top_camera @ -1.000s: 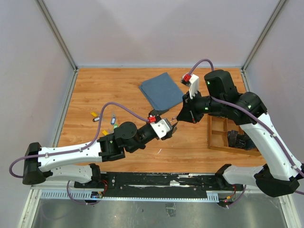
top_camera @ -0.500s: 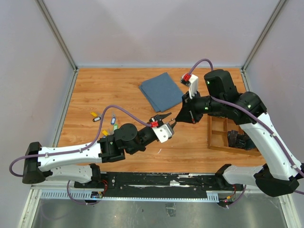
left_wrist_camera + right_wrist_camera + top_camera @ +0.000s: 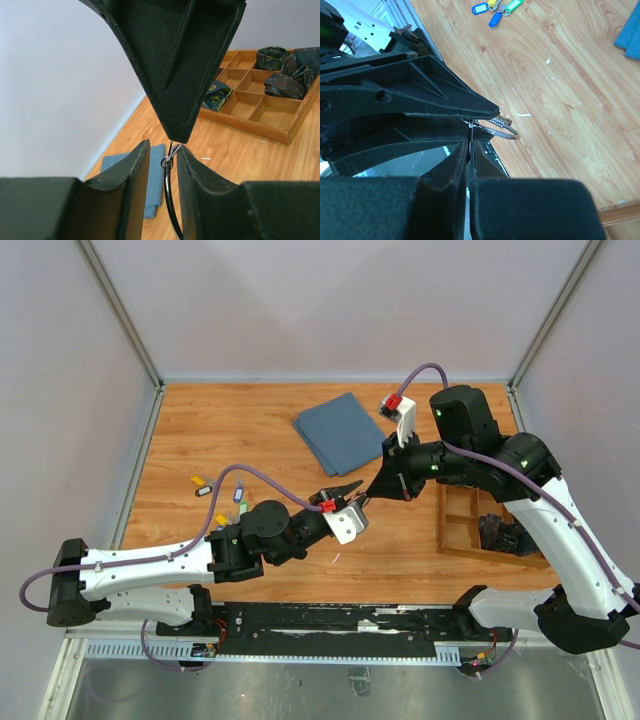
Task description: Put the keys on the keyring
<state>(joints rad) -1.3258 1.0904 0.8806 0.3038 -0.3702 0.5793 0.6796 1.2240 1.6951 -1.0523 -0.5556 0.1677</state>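
Note:
The keyring (image 3: 169, 200) is a thin silver ring hanging in mid-air above the table. My right gripper (image 3: 470, 146) is shut on a thin metal piece at the ring's top, and the ring (image 3: 507, 131) juts out past its tips. My left gripper (image 3: 162, 147) is open and straddles the ring, which lies close against one finger with a gap to the other. The two grippers meet tip to tip in the top view, left (image 3: 351, 491) and right (image 3: 369, 493). The keys (image 3: 238, 496), with yellow, green, blue and grey tags, lie in a loose group at the table's left, also seen as keys (image 3: 498, 10).
A folded blue cloth (image 3: 340, 428) lies at the back middle of the table. A wooden compartment tray (image 3: 462, 530) holding dark rolled fabric sits at the right. Grey walls close in the table on three sides.
My left gripper's jaws have narrowed around the keyring and its wrist has turned slightly. The right arm holds the ring in the same place.

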